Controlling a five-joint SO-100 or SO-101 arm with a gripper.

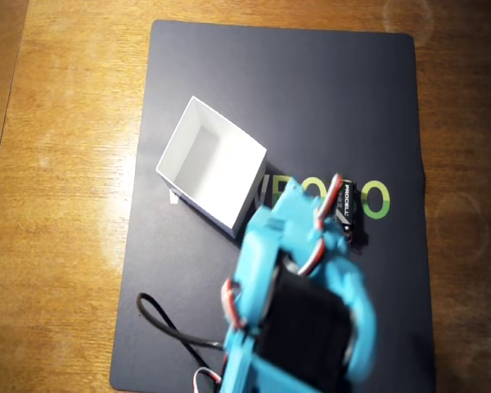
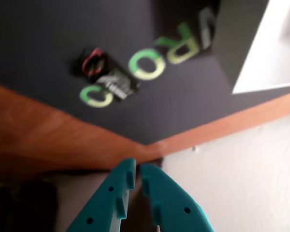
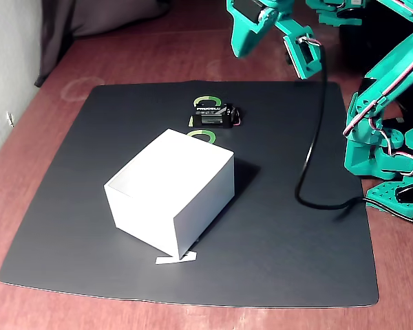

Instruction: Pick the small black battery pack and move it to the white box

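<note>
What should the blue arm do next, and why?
Probably open its gripper and lower toward the small black battery pack. The pack lies untouched on the dark mat beside the white box, while the gripper hangs above, fingers nearly together, holding nothing.

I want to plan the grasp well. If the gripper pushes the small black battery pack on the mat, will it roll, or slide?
The battery pack looks like a flat-sided block lying on the dark mat, so it would probably slide, not roll. It seems stiff, and likely rather heavy for its size. The short red wire at its end looks floppy and could catch on a finger.
</note>
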